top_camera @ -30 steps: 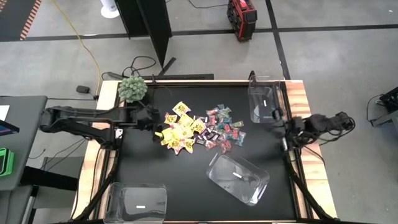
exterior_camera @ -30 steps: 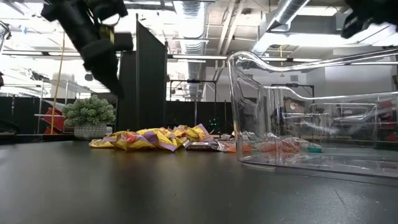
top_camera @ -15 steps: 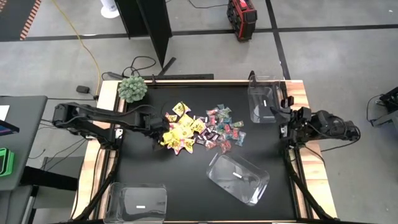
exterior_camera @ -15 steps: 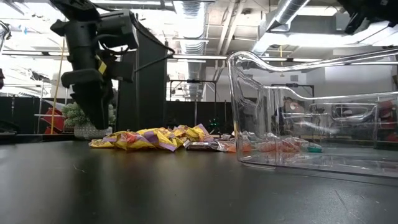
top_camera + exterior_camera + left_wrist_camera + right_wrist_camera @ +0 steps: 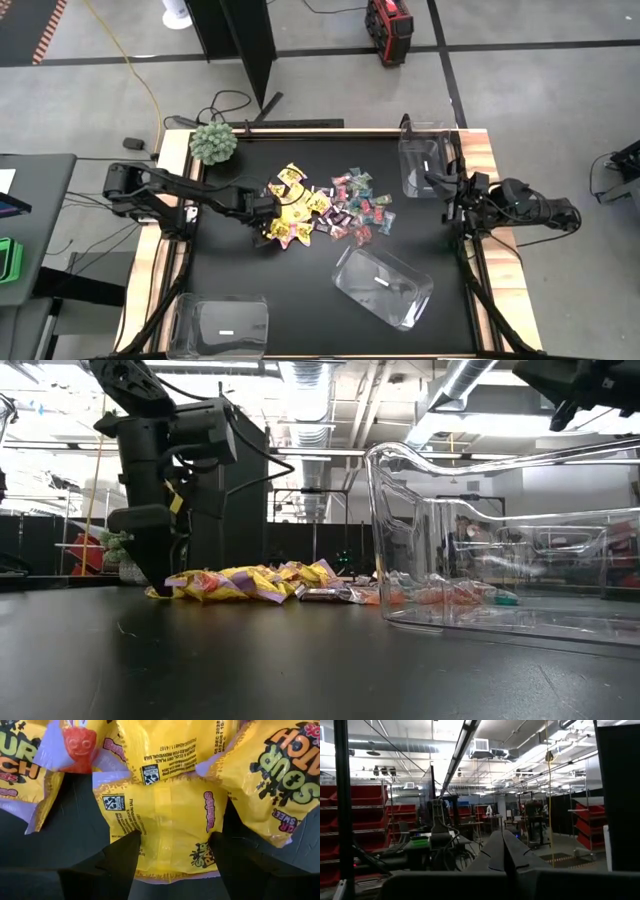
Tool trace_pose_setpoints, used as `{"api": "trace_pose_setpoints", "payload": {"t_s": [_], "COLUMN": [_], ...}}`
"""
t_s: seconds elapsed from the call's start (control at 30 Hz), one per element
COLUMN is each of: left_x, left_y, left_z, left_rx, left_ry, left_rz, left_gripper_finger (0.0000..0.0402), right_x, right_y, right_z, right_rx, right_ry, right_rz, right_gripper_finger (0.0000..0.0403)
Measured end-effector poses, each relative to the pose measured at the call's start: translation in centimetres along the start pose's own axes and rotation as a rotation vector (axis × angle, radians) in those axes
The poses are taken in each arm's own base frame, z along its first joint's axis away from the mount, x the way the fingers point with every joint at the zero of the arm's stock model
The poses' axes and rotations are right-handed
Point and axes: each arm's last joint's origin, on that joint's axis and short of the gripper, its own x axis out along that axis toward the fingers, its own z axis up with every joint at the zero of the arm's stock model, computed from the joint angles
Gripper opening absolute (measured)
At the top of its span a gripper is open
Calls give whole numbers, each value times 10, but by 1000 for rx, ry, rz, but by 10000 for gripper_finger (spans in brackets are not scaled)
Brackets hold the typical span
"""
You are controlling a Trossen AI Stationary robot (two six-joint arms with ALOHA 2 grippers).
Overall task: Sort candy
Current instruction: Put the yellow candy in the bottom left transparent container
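The candy lies in one heap mid-table: yellow packets (image 5: 292, 208) on its left, dark mini bars (image 5: 338, 216) in the middle, teal-and-pink wrappers (image 5: 362, 192) on its right. My left gripper (image 5: 267, 218) is open and points down at the heap's left edge, its tips low at the table (image 5: 158, 582). In the left wrist view its fingers straddle one flat yellow packet (image 5: 167, 815). My right gripper (image 5: 443, 188) is shut and hangs high over the table's right edge (image 5: 590, 380), touching nothing. My left gripper (image 5: 172, 851) comes from above, pointing down, with one finger (image 5: 125, 852) at each long side of a yellow packet (image 5: 150, 845). Whether the fingers touch it I cannot tell. The packet lies flat on the table, partly under its neighbours.
A clear bin (image 5: 420, 165) stands at the far right corner, another (image 5: 222, 325) at the near left corner, and a third (image 5: 383, 285) lies tilted near the table's middle right, close to the low camera (image 5: 500, 560). A fuzzy green ball plant (image 5: 212, 142) sits at the far left corner.
My left gripper has moved mostly straight down to the yellow packets at the heap's left edge, ending with its tips at the table. My right arm has shifted a little at the right edge. The candy has not moved.
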Motion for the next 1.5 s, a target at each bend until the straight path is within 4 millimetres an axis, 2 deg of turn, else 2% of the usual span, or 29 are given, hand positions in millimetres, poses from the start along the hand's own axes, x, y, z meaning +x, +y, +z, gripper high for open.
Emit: {"api": "trace_pose_setpoints", "payload": {"t_s": [0.1, 0.17, 0.47, 0.63, 0.77, 0.87, 0.97, 1.07, 1.17, 1.27, 1.5], "left_x": [2, 0, -16, -39, -80, -121, -160, -183, -193, -196, -188], "left_y": [1, 1, 6, 11, 9, -2, -16, -29, -46, -67, -123], "left_z": [0, -1, -6, -14, -14, -17, -29, -48, -67, -79, -87], "left_rx": [-19, -27, -33, -61, -53, 56, 164, 236, 326, 332, 292], "left_ry": [4, -3, -28, -30, -136, -286, -404, -437, -439, -386, -250], "left_rz": [33, 37, 76, 97, 70, -59, -230, -376, -487, -568, -719], "left_gripper_finger": [230, 206, 24, 21, 20, 19, 19, 19, 19, 19, 18], "right_x": [0, 0, 0, 0, 0, 0, 0, 0, 0, -1, -1], "right_y": [0, 0, 0, 0, 0, 0, 0, 0, 1, 1, 1], "right_z": [-2, -2, -4, -4, -4, -4, -4, -6, -9, -11, -14], "right_rx": [12, 25, 47, 98, 106, 105, 104, 95, 86, 77, 69], "right_ry": [16, 25, 37, 37, 37, 37, 40, 63, 87, 112, 137], "right_rz": [1, 4, 4, 3, 3, 3, 4, 3, 3, 3, 3], "right_gripper_finger": [0, 0, 0, 0, 0, 0, 0, 0, 0, 0, 0]}}
